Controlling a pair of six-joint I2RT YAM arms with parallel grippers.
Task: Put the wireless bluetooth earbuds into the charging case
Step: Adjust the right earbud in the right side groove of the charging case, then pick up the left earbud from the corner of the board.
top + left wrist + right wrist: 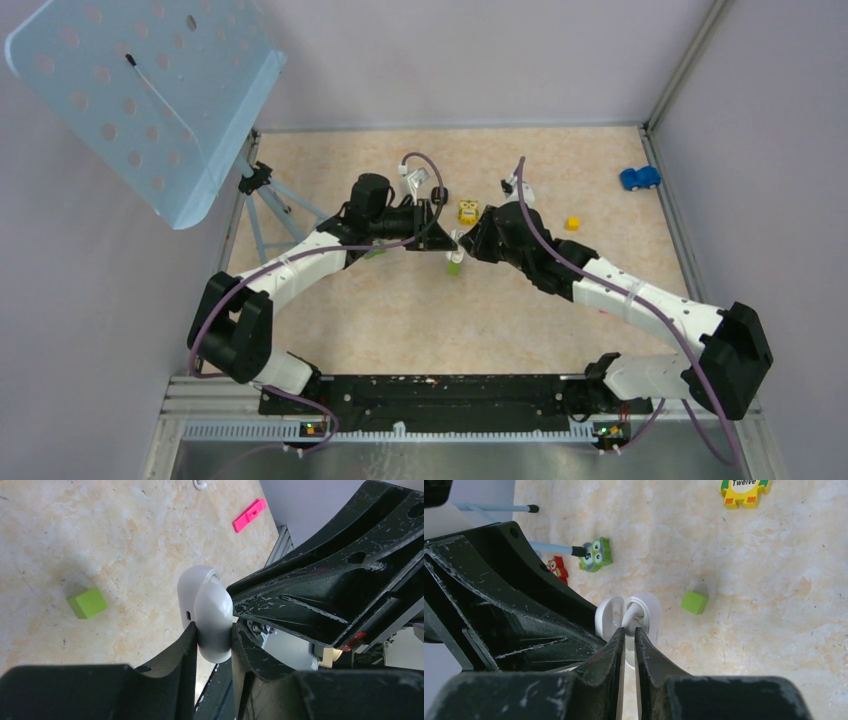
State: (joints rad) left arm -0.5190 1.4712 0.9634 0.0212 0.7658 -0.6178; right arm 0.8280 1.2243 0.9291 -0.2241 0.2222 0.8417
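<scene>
My left gripper is shut on the white charging case and holds it above the table, its lid open. My right gripper is shut on a small white earbud by its stem, with the bud's head at the mouth of the open case. In the top view the two grippers meet tip to tip, left and right, mid-table. No black earbuds show, and the second earbud lies on the table. A green cube lies just beyond the case.
A yellow puzzle piece, a yellow cube and a blue toy car lie behind. An owl piece and a red piece lie near the tripod that holds a blue perforated plate. A pink clip lies near the front edge.
</scene>
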